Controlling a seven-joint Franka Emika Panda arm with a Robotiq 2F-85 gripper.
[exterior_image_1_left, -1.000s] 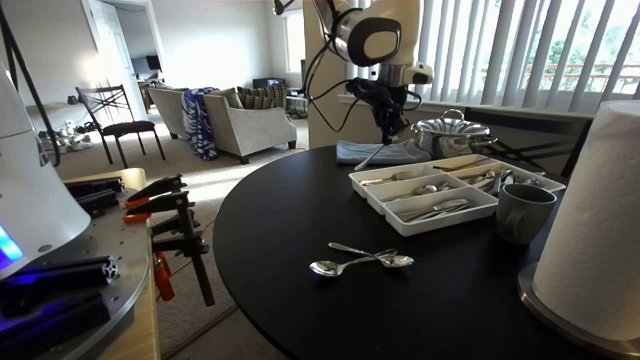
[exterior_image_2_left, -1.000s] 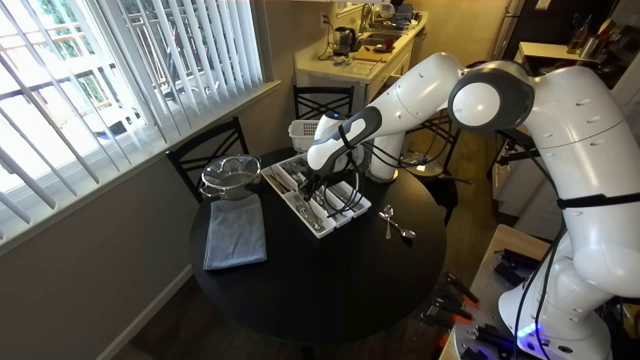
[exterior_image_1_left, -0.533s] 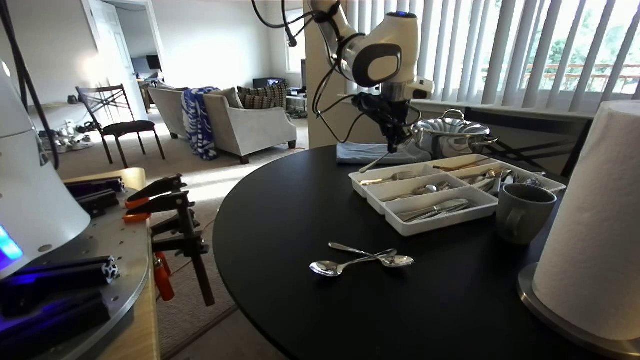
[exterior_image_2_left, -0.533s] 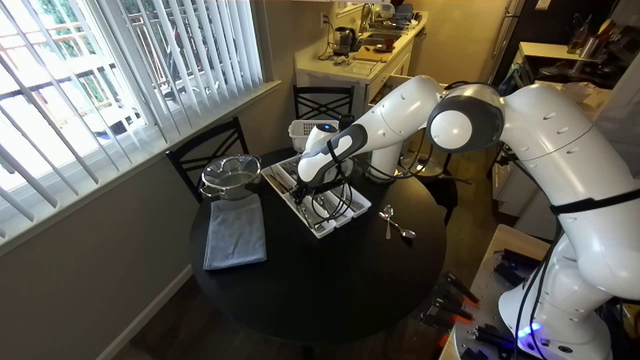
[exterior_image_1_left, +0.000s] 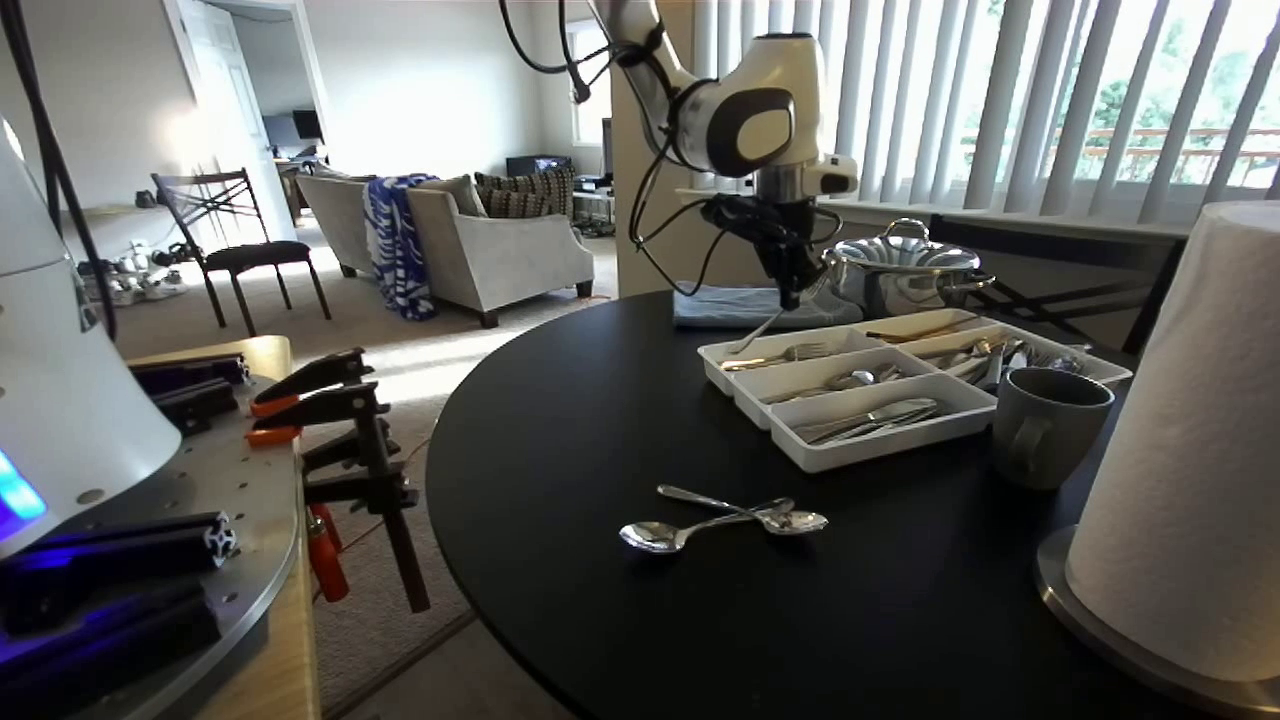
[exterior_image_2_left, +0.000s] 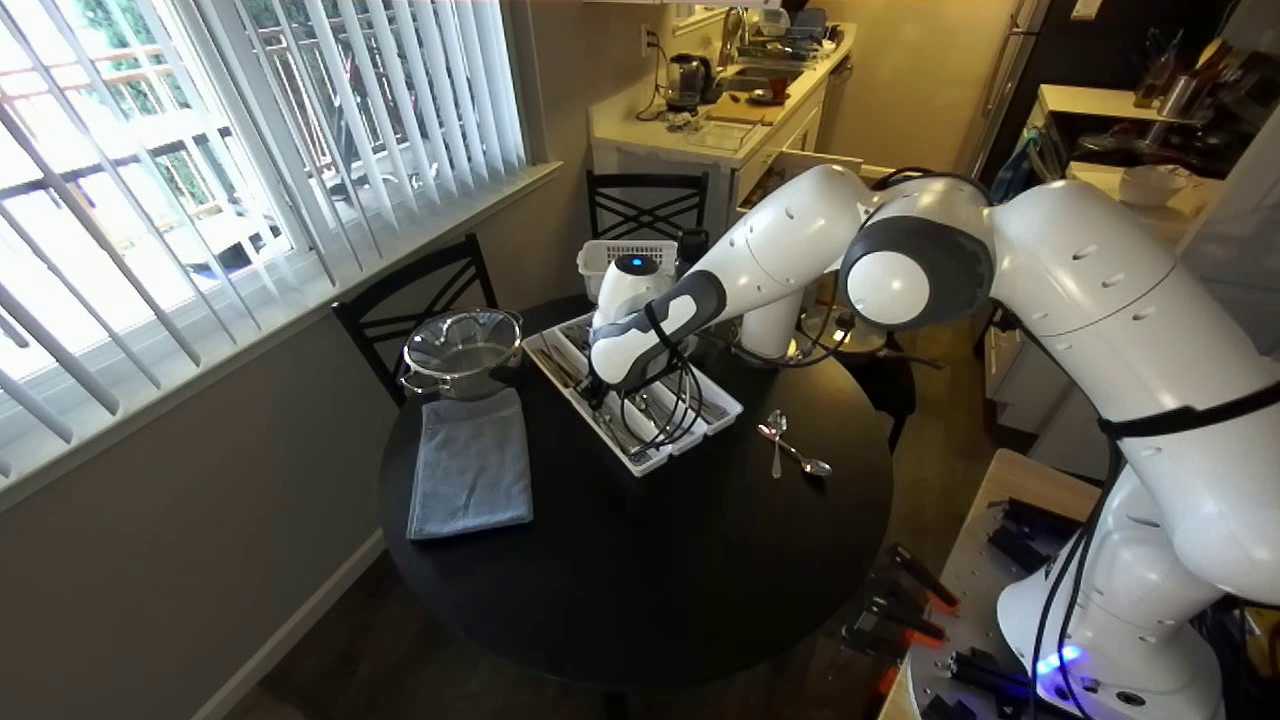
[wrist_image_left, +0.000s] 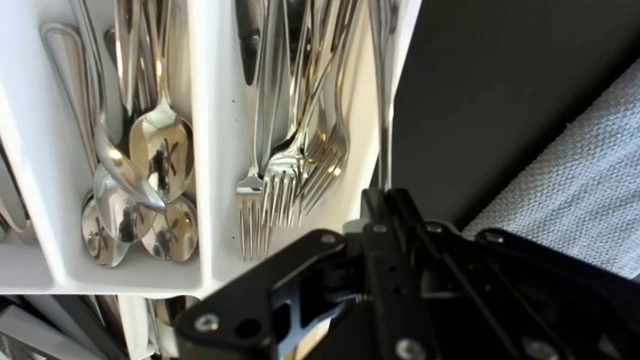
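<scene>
My gripper (wrist_image_left: 385, 192) is shut on a slim silver utensil (wrist_image_left: 384, 100), which runs away from the fingertips and widens toward the far edge in the wrist view. Its other end is hidden behind the fingers. In an exterior view the utensil (exterior_image_1_left: 757, 333) slants down from the gripper (exterior_image_1_left: 790, 300) over the rim of the white cutlery tray (exterior_image_1_left: 880, 443). Forks (wrist_image_left: 282, 170) lie in the compartment beside the fingertips, with spoons (wrist_image_left: 161, 150) one compartment over. The held utensil appears above the tray's outer wall; I cannot tell whether they touch.
Two crossed spoons (exterior_image_1_left: 655, 538) lie on the black round table (exterior_image_2_left: 640, 580). A folded grey-blue cloth (exterior_image_2_left: 470, 465) and a steel pot (exterior_image_1_left: 905, 285) stand beyond the tray. Nearby are a grey mug (exterior_image_1_left: 1055, 420), a paper towel roll (exterior_image_1_left: 1190, 450) and a white basket (exterior_image_2_left: 608, 258).
My gripper has come down with the utensil, closer to the tray, and shifted slightly over it. The tray, the crossed spoons and the cloth have stayed in place.
</scene>
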